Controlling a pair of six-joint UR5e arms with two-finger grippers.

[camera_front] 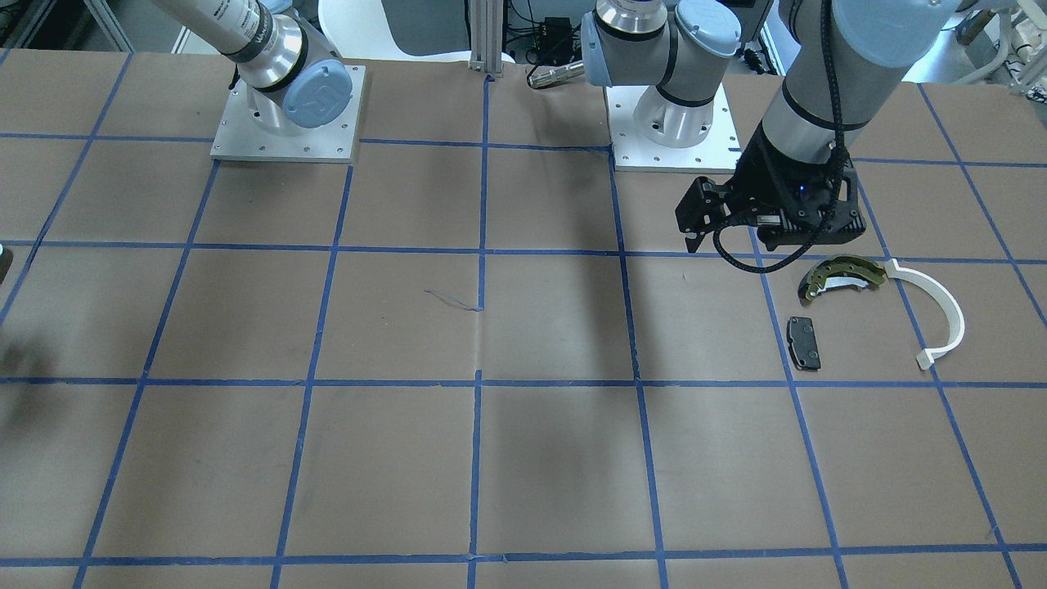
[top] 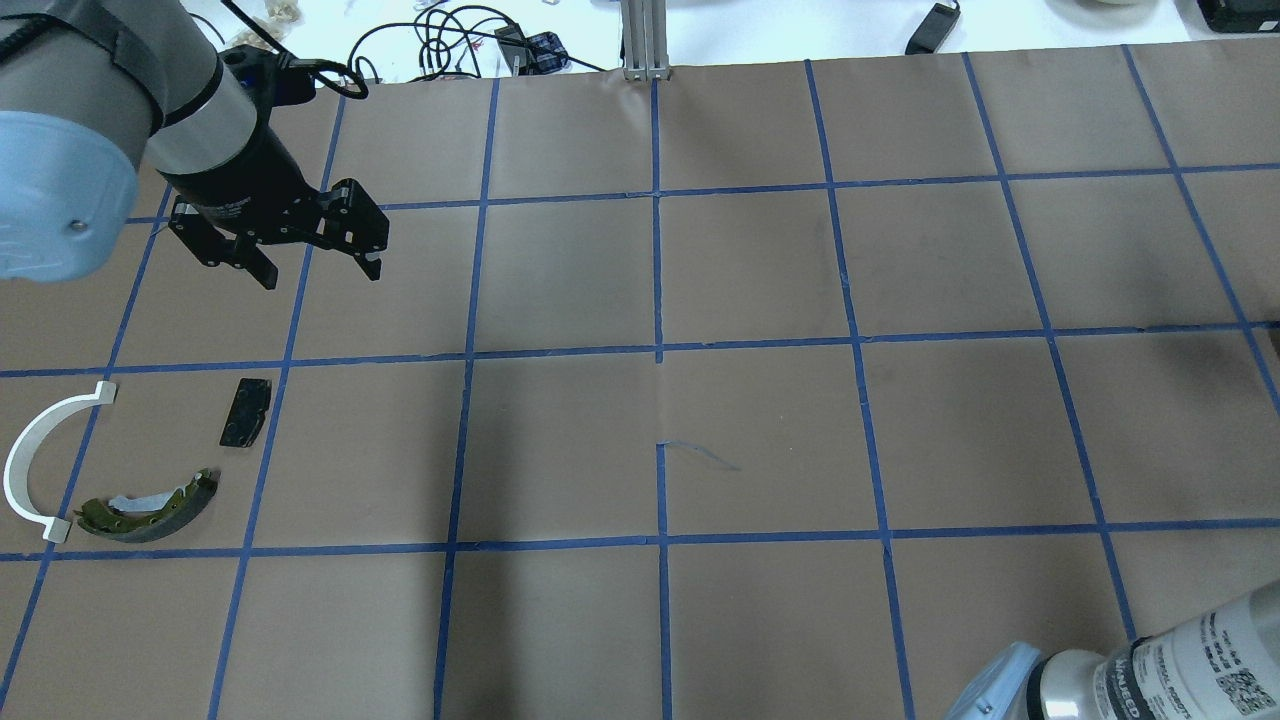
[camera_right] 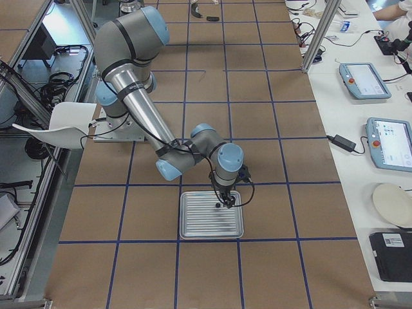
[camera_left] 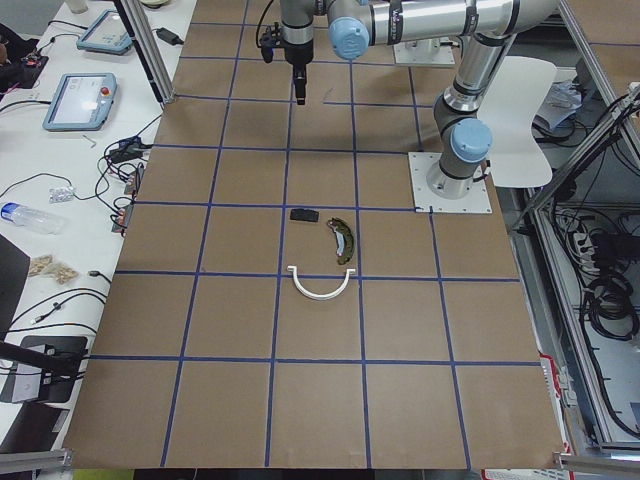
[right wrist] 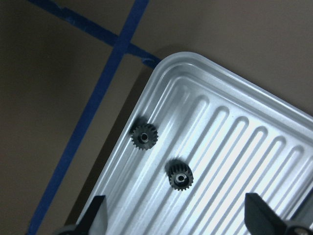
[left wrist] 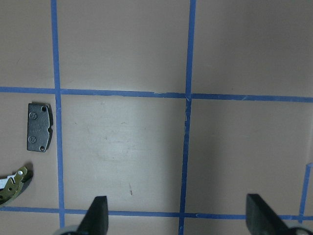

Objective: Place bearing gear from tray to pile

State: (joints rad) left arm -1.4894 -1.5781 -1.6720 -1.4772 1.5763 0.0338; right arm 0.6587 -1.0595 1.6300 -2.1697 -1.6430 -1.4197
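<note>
Two gears [right wrist: 179, 176] lie in a corner of the tray [right wrist: 195, 61], clear only from the right wrist, under the open right gripper [right wrist: 178, 220]. Overhead shows the pile [top: 246, 411], well apart from the tray, and the left gripper [top: 320, 272] spread empty.

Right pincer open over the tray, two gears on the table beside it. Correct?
No. Both lie inside the tray, near its corner: one gear by the rim, the other gear further in. Right wrist view shows it. The right pincer is open over the tray.
</note>
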